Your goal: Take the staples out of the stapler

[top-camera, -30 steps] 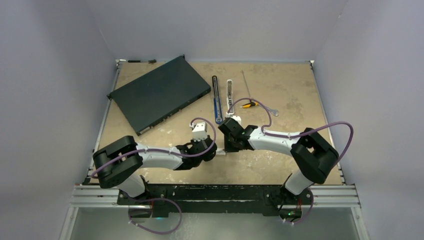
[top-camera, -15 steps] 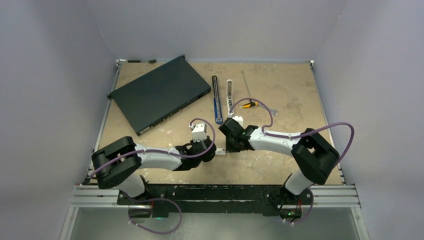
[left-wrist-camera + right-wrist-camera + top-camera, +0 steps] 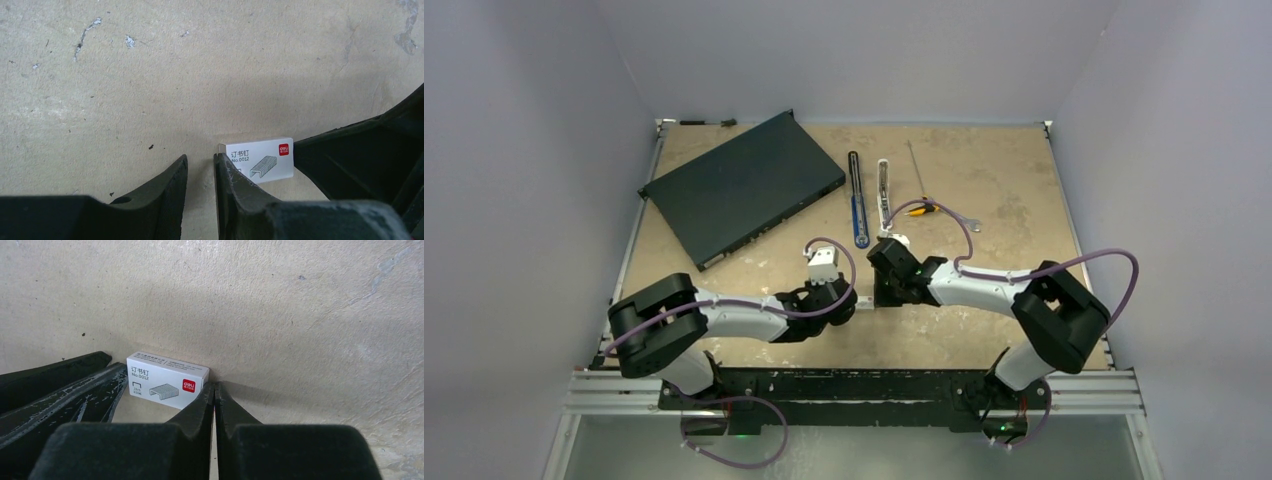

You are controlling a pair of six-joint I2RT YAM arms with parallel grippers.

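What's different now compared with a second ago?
The right arm swung its elbow slightly outward, to its right, while the right gripper barely shifted. Nothing was grabbed or released. The left gripper, the small white staple box lying between the two grippers, and the dark flat case stayed put.

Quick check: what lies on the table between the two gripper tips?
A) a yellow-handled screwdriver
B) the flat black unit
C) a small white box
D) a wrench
C: both wrist views show the small white box lying flat on the table, with the left gripper at one end and the right gripper at the other.
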